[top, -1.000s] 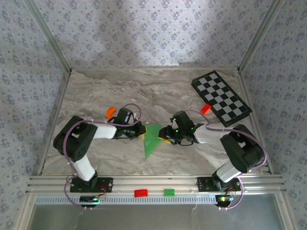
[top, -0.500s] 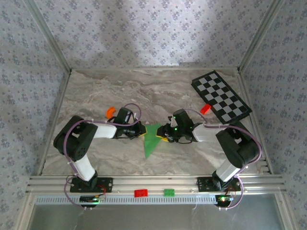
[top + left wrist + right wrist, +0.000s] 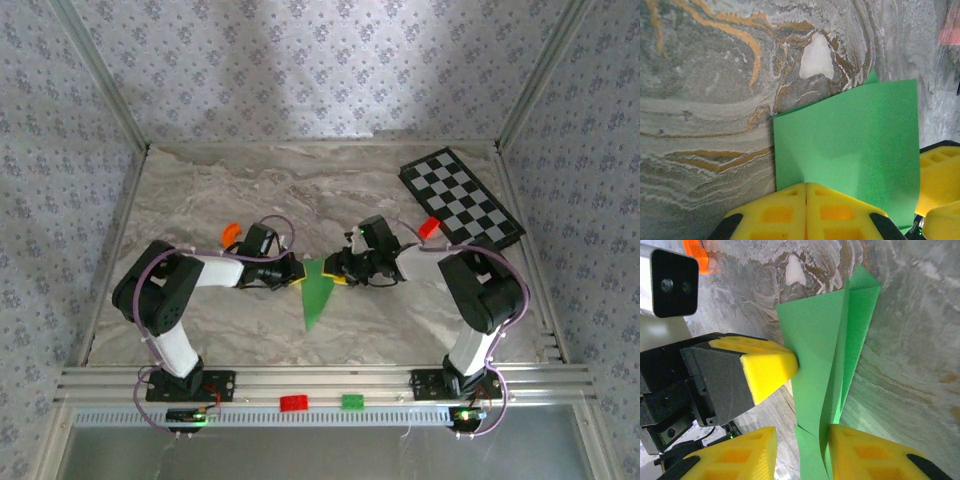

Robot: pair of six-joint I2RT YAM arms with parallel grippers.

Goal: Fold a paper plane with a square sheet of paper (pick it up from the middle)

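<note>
My left jaws are closed on the left edge of the folded green paper point(image 3: 318, 292), which lies mid-table point(image 3: 200, 190) with its narrow tip pointing toward me. My right jaws stand open astride its raised right flap, one pad point(image 3: 880, 455) touching the fold. Since a second ago my right arm has swung in closer, and the paper looks narrower

Matt green paper point(image 3: 850, 145), marble-look tbl point(image 3: 700, 60).

Black-jointed left arm point(image 3: 162, 292) and right arm point(image 3: 485, 290), white links, looped purple cables point(image 3: 272, 220); the left gripper point(image 3: 806, 186) has blocky yellow, square-pocketed fingers.
</note>
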